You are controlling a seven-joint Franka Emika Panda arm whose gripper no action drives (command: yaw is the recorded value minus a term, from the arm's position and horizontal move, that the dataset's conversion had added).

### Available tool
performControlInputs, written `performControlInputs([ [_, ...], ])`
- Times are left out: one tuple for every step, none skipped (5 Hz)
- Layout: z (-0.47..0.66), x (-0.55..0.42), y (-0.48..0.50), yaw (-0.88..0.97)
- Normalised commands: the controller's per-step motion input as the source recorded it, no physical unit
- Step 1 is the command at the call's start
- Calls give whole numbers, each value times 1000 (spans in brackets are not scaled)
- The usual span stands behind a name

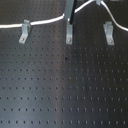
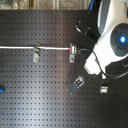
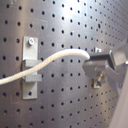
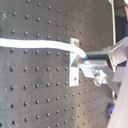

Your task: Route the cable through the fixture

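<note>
White cable (image 3: 50, 61) looks light and limp, sagging across the clip (image 3: 30, 65) at left of the first wrist view. My gripper (image 3: 100, 65) is pinched on it partway along; I'd hold it there.

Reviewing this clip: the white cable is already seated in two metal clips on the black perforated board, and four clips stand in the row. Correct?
Not quite. The row holds three metal clips, not four, as the first exterior view shows. The long thin white cable does run across two of them on the black perforated board.
</note>
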Motion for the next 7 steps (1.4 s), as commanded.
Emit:
performControlInputs([
  [232, 54, -25, 160],
  [435, -58, -51, 0],
  [124, -5, 5, 60],
  [-265, 214, 27, 400],
  [-750, 108, -137, 380],
  [-750, 98, -134, 411],
  [-575, 35, -167, 308],
])
